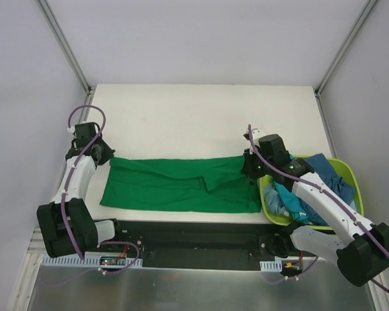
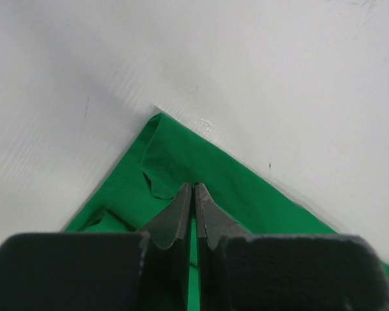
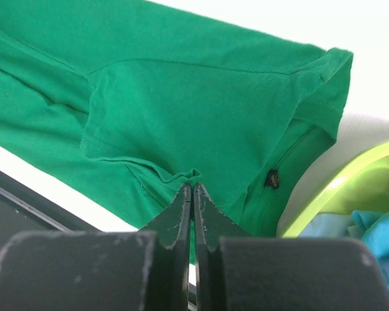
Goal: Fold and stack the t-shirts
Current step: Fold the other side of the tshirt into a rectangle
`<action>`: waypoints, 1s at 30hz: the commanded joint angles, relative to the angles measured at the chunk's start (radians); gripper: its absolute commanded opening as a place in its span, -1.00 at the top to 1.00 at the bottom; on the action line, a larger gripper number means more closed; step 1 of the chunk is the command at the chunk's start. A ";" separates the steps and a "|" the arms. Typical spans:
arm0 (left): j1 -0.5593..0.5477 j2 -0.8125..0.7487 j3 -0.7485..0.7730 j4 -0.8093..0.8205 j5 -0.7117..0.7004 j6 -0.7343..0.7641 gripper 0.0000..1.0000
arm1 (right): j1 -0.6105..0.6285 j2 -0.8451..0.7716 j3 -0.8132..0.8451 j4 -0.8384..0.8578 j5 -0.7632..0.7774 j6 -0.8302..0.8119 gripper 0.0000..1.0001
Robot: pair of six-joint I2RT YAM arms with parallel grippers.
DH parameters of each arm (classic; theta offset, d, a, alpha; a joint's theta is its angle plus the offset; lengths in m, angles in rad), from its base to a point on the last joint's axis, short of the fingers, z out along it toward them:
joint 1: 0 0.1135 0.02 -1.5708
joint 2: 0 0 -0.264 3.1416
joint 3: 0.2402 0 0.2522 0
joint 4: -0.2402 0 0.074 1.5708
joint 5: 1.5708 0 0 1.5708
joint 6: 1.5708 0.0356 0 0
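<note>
A large bright green t-shirt (image 1: 181, 184) lies folded into a long band across the near part of the table. My left gripper (image 1: 104, 155) is shut on its far left corner region; in the left wrist view the closed tips (image 2: 194, 186) press into the green cloth (image 2: 175, 155), just behind the pointed corner. My right gripper (image 1: 249, 167) is shut on the shirt's right end; the right wrist view shows a small pucker of cloth (image 3: 193, 173) pinched at its tips (image 3: 193, 184). Blue and teal t-shirts (image 1: 311, 188) lie heaped in the basket.
The lime-green plastic basket (image 1: 350, 172) stands at the table's right front, right beside the right arm; its rim (image 3: 350, 175) shows in the right wrist view. Grey walls close in left and right. The black front rail (image 1: 194, 233) runs under the shirt's near edge.
</note>
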 commanded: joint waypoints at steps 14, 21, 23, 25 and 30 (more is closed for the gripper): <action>0.006 -0.146 0.001 -0.152 -0.252 -0.110 -0.60 | 0.050 -0.126 -0.061 -0.118 -0.141 0.066 0.03; -0.004 -0.106 0.027 -0.115 0.131 -0.122 -0.98 | 0.058 -0.082 -0.019 -0.031 -0.209 0.158 -0.93; -0.028 -0.059 0.024 -0.091 0.205 -0.121 -0.98 | 0.060 -0.027 -0.001 0.000 -0.210 0.192 -0.93; -0.066 -0.007 0.015 -0.068 0.247 -0.118 -0.98 | 0.075 0.039 0.008 0.018 -0.192 0.239 -0.93; -0.131 0.144 -0.019 -0.055 0.242 -0.110 -0.98 | 0.123 0.246 0.074 -0.021 -0.054 0.370 -0.93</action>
